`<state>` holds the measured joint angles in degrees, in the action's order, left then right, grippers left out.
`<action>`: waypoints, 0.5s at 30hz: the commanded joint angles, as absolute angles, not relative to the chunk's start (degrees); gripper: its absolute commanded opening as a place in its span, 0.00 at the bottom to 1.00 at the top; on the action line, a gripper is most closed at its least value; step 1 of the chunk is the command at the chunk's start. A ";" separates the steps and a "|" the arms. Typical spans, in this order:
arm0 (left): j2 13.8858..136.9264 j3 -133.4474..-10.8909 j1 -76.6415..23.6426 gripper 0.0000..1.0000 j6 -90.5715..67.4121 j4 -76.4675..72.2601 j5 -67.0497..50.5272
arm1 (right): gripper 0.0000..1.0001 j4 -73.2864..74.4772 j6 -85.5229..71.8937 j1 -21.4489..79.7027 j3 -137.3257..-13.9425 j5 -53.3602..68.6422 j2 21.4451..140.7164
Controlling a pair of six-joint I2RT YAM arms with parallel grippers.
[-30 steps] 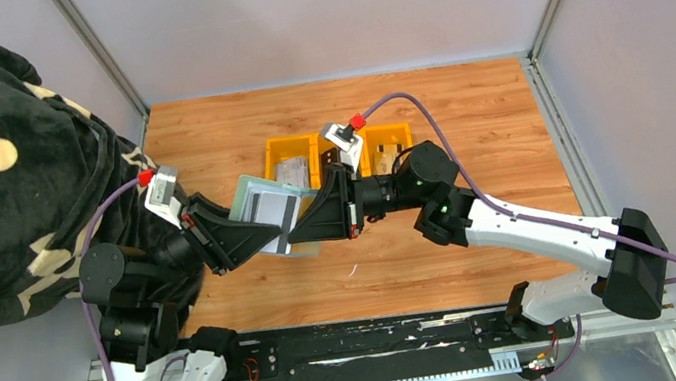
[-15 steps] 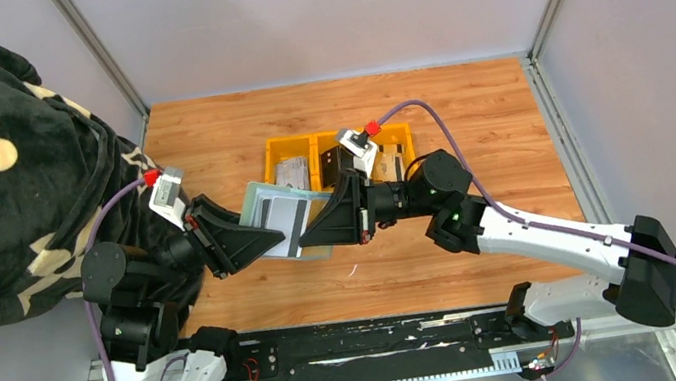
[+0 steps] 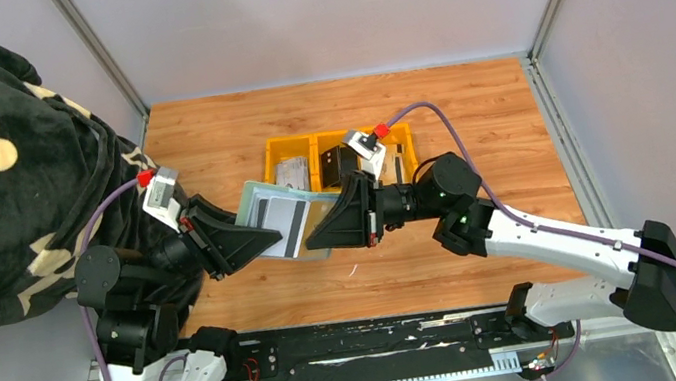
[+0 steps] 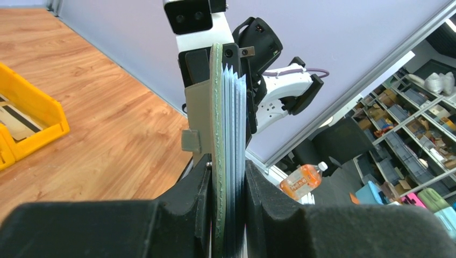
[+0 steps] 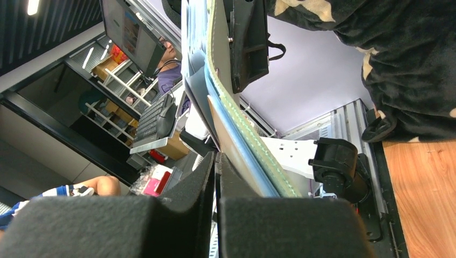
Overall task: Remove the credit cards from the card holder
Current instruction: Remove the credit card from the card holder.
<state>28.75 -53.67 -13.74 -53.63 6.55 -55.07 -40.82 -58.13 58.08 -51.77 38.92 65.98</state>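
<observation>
The left claw (image 4: 227, 185) is clamping the sage-green bifold card holder (image 4: 217, 107) on edge between its pads, with the pale-blue pockets (image 4: 234, 113) fanning out just past the fingertips. The right claw (image 5: 215, 177) is shut on nothing, with its pads pressed together, short of a beige plastic card (image 5: 231, 148) that is poking from a pocket straight ahead of its tips. The step in hand looks like drawing this card out. The next move is calling for a grip on the card, a straight pull away from the left claw, then a carry to the yellow plastic tray (image 3: 292, 143) beyond both claws.
</observation>
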 commanded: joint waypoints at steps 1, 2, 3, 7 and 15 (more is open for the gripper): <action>28.48 -55.33 -13.97 0.23 -53.90 4.67 -54.95 | 0.18 -42.46 -58.52 57.65 -52.48 38.17 66.07; 28.49 -55.29 -13.97 0.23 -53.88 4.66 -54.94 | 0.24 -43.21 -58.80 57.70 -52.74 38.15 66.43; 28.48 -55.21 -13.97 0.23 -53.76 4.72 -54.87 | 0.32 -44.41 -59.30 57.74 -52.83 38.22 66.83; 28.32 -55.11 -13.97 0.23 -53.08 5.35 -54.92 | 0.42 -47.40 -60.90 57.70 -53.75 37.97 68.15; 27.86 -54.52 -13.97 0.23 -51.59 6.99 -55.09 | 0.40 -49.04 -62.21 57.68 -56.71 37.44 70.92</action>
